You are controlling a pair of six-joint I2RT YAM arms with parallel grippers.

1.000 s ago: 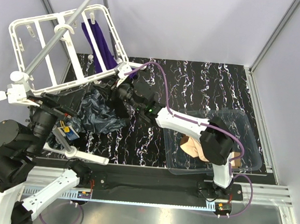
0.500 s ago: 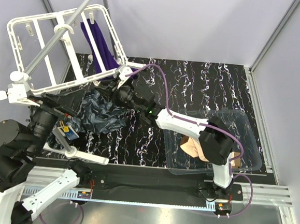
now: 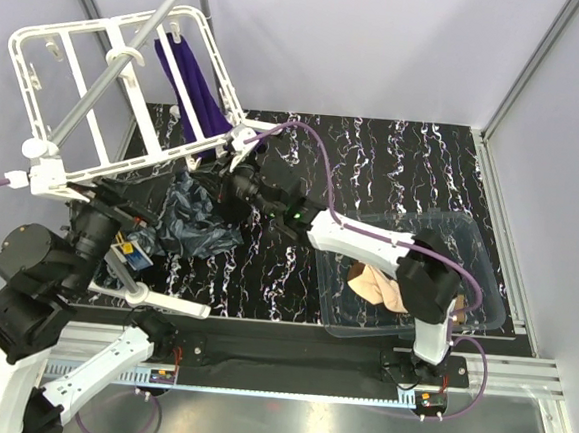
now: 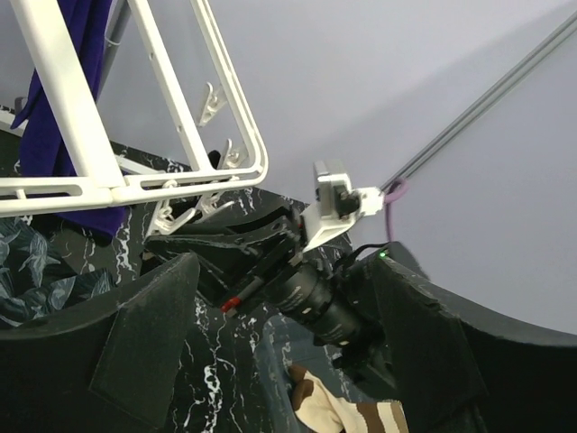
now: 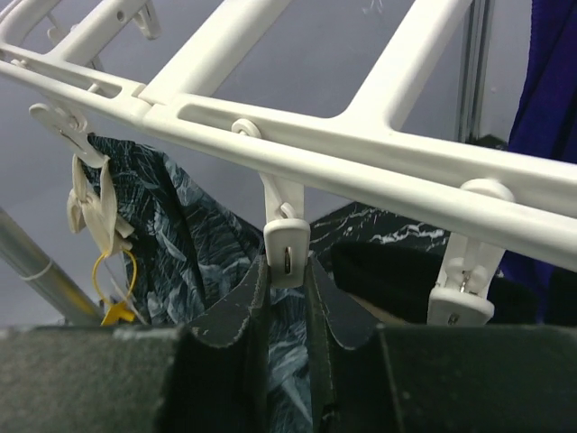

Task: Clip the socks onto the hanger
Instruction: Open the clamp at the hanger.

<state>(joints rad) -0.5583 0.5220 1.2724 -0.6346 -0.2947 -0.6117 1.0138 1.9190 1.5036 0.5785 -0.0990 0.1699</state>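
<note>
The white hanger [image 3: 133, 39] hangs tilted at the upper left, its clips dangling from the near rail [image 5: 361, 171]. My right gripper [image 5: 287, 271] reaches up under that rail [image 3: 213, 165] and is shut on one white clip [image 5: 287, 244], a pad pressed to each side of it. My left gripper [image 4: 284, 271] stands open just left of it [image 3: 120, 203], facing the right wrist with nothing between its fingers. A beige sock with brown bands [image 3: 370, 281] lies in the clear tray, also seen past the left fingers as the beige sock [image 4: 338, 410]. A black sock shows behind the clips, under the rail.
A grey pole [image 3: 110, 72] carries the hanger by its hook. A purple cloth [image 3: 190, 83] hangs from the far side. A dark leaf-patterned cloth [image 3: 194, 219] drapes under the near rail. The clear tray [image 3: 485, 282] sits at the table's right front.
The right jaws have narrowed onto the clip. The hanger has swung a little up and to the left, but the left arm has barely moved.
</note>
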